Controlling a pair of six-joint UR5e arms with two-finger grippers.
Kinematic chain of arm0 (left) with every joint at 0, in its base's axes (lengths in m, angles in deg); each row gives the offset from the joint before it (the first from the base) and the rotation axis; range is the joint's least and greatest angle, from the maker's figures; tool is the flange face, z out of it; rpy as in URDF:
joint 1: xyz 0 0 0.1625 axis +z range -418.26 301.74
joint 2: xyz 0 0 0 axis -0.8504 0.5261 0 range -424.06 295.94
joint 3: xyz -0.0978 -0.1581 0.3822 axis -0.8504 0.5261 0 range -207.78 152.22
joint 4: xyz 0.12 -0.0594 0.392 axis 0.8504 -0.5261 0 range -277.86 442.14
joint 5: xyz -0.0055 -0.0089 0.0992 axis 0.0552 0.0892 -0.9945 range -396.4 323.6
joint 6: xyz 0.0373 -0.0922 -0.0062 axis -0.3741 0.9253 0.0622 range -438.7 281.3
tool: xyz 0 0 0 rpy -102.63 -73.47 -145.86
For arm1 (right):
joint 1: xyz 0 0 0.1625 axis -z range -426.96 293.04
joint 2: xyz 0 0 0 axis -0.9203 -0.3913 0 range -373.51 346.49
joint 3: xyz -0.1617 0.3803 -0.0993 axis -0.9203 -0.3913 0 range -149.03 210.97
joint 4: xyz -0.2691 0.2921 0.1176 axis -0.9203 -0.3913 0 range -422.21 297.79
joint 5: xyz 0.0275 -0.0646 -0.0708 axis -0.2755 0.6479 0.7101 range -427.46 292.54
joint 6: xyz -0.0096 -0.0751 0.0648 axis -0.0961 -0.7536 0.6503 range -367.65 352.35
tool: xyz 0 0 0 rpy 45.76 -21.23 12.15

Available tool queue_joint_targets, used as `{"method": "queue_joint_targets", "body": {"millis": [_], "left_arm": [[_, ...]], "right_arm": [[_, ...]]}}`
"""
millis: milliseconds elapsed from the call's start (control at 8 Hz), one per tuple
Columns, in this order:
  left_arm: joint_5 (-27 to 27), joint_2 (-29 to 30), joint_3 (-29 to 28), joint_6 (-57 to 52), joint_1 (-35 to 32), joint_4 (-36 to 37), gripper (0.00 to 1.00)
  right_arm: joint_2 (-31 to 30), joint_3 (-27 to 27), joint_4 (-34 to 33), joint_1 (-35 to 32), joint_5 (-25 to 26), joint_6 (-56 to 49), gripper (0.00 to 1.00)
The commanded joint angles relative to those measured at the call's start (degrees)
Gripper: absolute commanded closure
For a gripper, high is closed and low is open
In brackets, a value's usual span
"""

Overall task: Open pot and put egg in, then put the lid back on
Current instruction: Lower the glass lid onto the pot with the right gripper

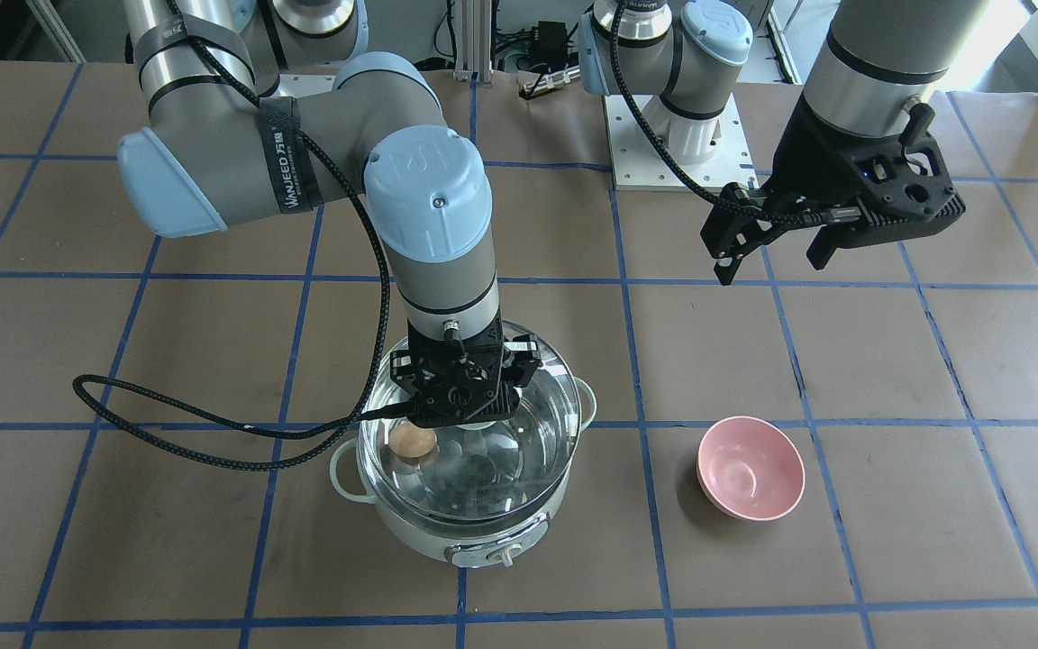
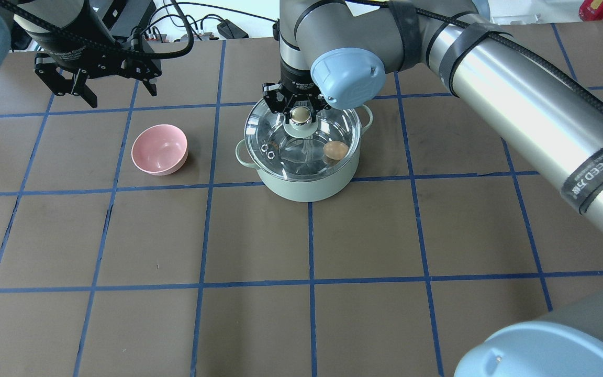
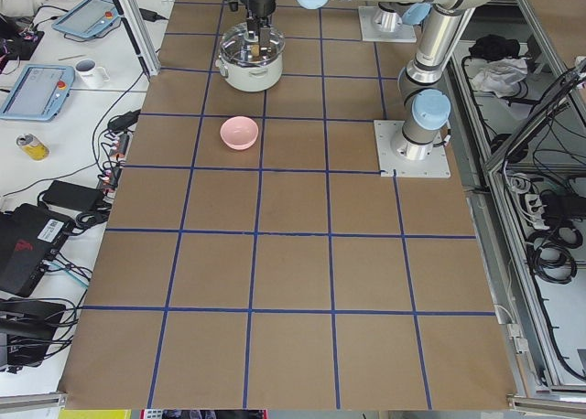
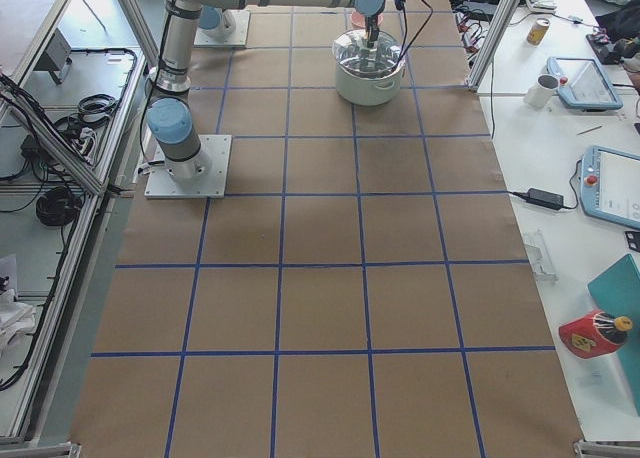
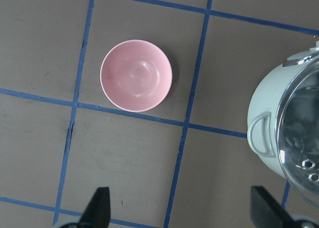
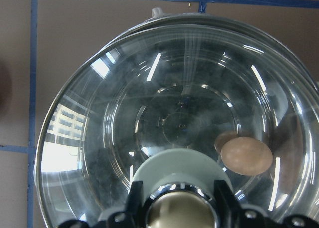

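While lid hangs just above pot, right jaws clamp its knob, egg inside below, left jaws apart.

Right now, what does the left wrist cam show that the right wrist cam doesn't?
Left wrist only: the pink bowl in plain view, empty; the pot's mint outer wall and one loop handle; the left gripper open, fingertips wide apart above the table.
Right wrist only: the egg lying inside the pot under the glass; the right gripper closed on the knob of the lid.
Both: the lid held just above the pot, and the brown table with blue tape lines.
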Motion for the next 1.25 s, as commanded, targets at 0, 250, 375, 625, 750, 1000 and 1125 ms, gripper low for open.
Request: {"method": "queue_joint_targets", "body": {"millis": [0,250,375,625,750,1000,1125], "left_arm": [[-0.17,0.11,0.39,-0.09,-0.26,-0.18,0.0],[-0.17,0.11,0.65,-0.09,-0.34,-0.18,0.0],[-0.17,0.28,0.74,-0.09,-0.34,-0.27,0.0],[-0.26,0.37,1.53,-0.09,-0.34,-0.27,0.0],[-0.26,0.37,1.79,-0.09,-0.34,-0.27,0.0],[-0.26,0.37,2.06,-0.18,-0.52,-0.27,0.0],[-0.26,0.46,2.06,-0.1,-0.52,-0.27,0.0]], "right_arm": [[0.66,0.5,-0.12,-0.02,0.23,-2.01,1.0],[0.66,0.5,-0.12,-0.02,0.14,-2.1,1.0],[0.75,0.5,-0.3,-0.02,0.14,-2.1,1.0],[0.83,0.5,-1.35,-0.02,0.14,-2.1,1.0],[0.92,0.5,-1.26,-0.02,0.23,-2.1,1.0],[0.66,0.42,-1.35,0.24,0.41,-2.28,1.0],[0.75,0.41,-1.44,0.5,0.67,-3.06,1.0]]}}
